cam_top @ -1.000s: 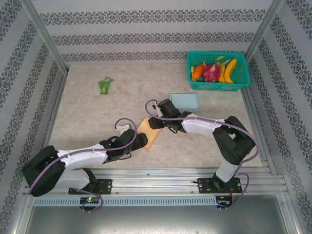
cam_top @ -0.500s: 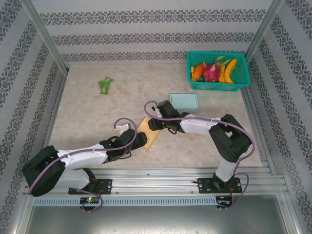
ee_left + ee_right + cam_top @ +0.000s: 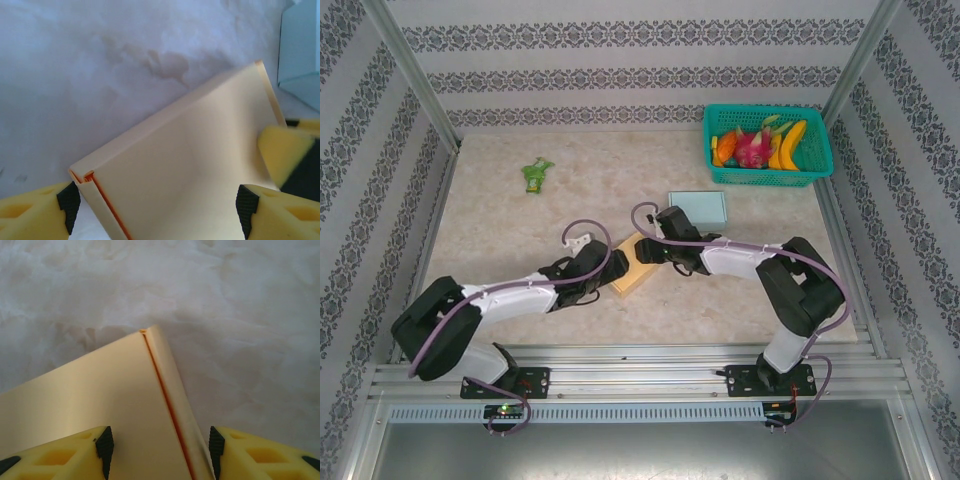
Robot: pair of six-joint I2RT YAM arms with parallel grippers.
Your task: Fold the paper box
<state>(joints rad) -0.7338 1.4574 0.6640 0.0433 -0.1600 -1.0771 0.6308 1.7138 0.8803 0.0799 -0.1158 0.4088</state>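
Note:
The paper box (image 3: pixel 634 268) is a flat, pale yellow carton with orange seams, lying on the marble table just ahead of the arms. My left gripper (image 3: pixel 607 266) sits at its left end. In the left wrist view the box (image 3: pixel 185 165) fills the gap between the left gripper's (image 3: pixel 157 207) wide-apart pads, with one box corner beside the left pad (image 3: pixel 68 204). My right gripper (image 3: pixel 656 247) is at the box's far right corner. In the right wrist view its fingers (image 3: pixel 160 447) stand open over the box (image 3: pixel 100 395), with the orange seam running between them.
A light blue flat box (image 3: pixel 698 208) lies just beyond the right gripper and shows in the left wrist view (image 3: pixel 300 50). A teal basket of fruit (image 3: pixel 767 145) stands at the back right. A small green vegetable (image 3: pixel 535 175) lies at the back left.
My left arm has swung forward and to the right, bringing its gripper further onto the box. The box and the right gripper have shifted slightly right.

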